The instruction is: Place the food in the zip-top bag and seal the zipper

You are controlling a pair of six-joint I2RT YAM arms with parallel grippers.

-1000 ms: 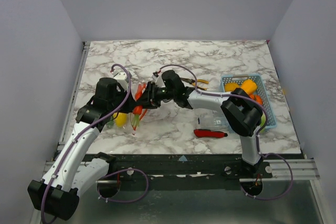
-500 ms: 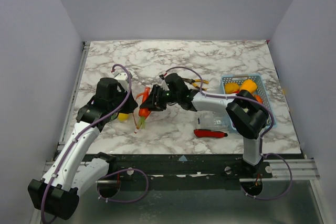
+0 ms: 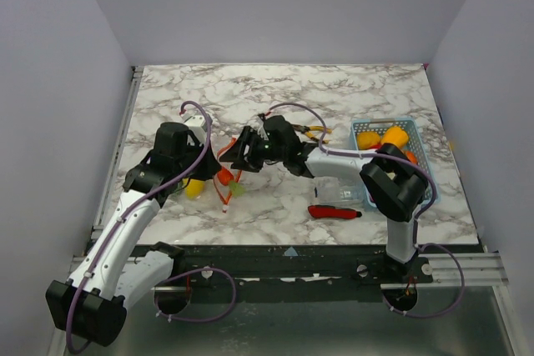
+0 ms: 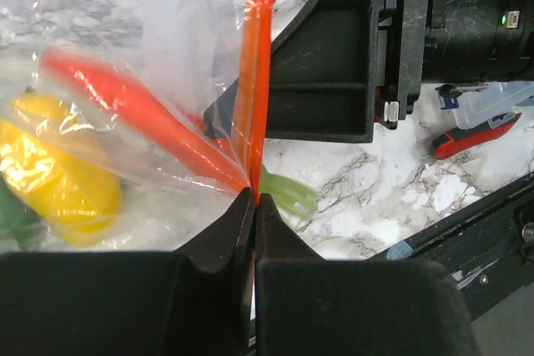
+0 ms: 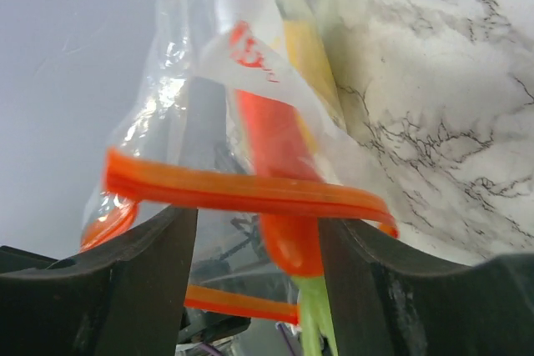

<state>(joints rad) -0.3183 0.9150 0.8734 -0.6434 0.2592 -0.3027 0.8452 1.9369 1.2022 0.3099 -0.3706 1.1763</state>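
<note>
The zip-top bag [image 4: 167, 47] hangs crinkled between both grippers, just above the marble. My left gripper [image 4: 254, 198] is shut on the lower end of its orange-red zipper [image 4: 257, 81]. Inside the bag lie a yellow pepper [image 4: 58, 177] and a long orange-red carrot [image 4: 142, 114], whose green stem [image 4: 288, 193] sticks out past the zipper. My right gripper [image 5: 259, 248] is open at the bag's mouth. The orange-red carrot [image 5: 279, 164] sits between its fingers, with the zipper [image 5: 250, 193] stretched across them. From above, the bag [image 3: 219, 183] lies left of centre.
A light blue mesh basket [image 3: 427, 183] with more orange and yellow food [image 3: 392, 137] stands at the right. A red-handled knife [image 3: 334, 212] lies near the front edge beside a clear box [image 3: 346, 193]. Yellow-handled pliers [image 3: 319, 131] lie behind the right arm.
My right gripper has opened wider, but the orange-red carrot still sits between its fingers. The left gripper keeps its hold on the zipper.
</note>
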